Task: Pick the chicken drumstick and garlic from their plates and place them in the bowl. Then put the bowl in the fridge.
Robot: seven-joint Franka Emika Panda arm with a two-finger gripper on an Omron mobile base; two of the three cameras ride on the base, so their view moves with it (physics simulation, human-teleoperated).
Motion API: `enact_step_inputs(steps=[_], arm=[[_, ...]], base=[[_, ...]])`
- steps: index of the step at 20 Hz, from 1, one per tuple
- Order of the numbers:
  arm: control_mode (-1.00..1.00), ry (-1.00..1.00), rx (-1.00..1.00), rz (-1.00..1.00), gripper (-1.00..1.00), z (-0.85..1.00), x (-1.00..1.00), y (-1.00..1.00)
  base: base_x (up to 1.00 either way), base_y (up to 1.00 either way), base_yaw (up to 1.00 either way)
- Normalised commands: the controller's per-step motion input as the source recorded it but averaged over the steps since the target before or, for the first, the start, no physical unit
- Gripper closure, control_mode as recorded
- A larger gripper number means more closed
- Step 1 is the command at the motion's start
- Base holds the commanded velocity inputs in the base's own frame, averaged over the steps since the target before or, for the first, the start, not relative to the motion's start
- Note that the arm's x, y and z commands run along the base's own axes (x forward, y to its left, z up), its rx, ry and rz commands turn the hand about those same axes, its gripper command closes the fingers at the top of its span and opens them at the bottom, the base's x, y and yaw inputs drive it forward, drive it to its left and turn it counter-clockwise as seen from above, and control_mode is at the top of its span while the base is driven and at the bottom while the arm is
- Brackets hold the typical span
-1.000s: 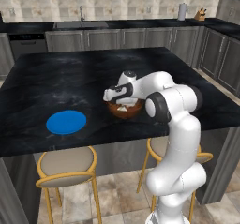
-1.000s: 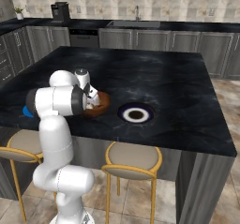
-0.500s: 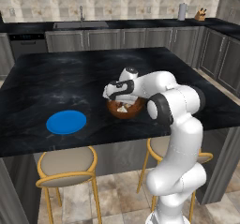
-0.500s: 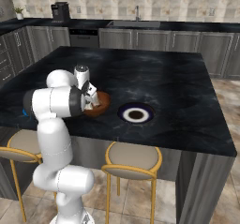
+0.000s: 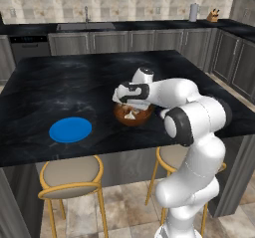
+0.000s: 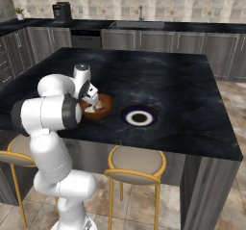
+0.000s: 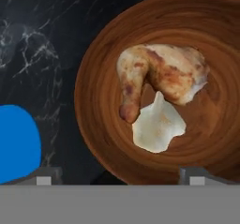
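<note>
The reddish-brown bowl stands on the island counter, seen also as the bowl and the bowl. Inside it lie the golden chicken drumstick and the whitish garlic, touching each other. The garlic shows pale in the bowl. My gripper hangs just above the bowl's near rim, open, its fingertips wide apart with nothing between them. The gripper and the gripper sit over the bowl. The bright blue plate lies bare to the left, and the dark plate with a white centre to the right.
The blue plate's edge lies close to the bowl in the hand view. Two stools stand under the island's front edge. A back counter with a sink runs along the far wall.
The hand has shifted only slightly above the bowl. The bowl, its contents and both plates have stayed where they were.
</note>
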Motion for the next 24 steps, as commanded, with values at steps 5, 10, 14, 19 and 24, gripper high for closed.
enact_step_inputs(steps=[5, 10, 14, 19, 24], arm=[[-1.00, 0.00, 0.14, -0.01, -1.00, 0.15, -0.57, -0.33], [-1.00, 0.00, 0.12, -0.12, -1.00, 0.06, -0.57, -0.36], [-1.00, 0.00, 0.00, -0.16, -1.00, 0.00, -0.40, -0.33], [-1.00, 0.00, -0.08, -0.24, -1.00, -0.01, 0.07, -0.13], [-1.00, 0.03, -0.02, -0.14, -1.00, 0.00, 0.03, -0.19]], base=[[0.00, 0.00, 0.00], [0.00, 0.00, 0.00], [0.00, 0.00, 0.00], [0.00, 0.00, 0.00], [0.00, 0.00, 0.00]])
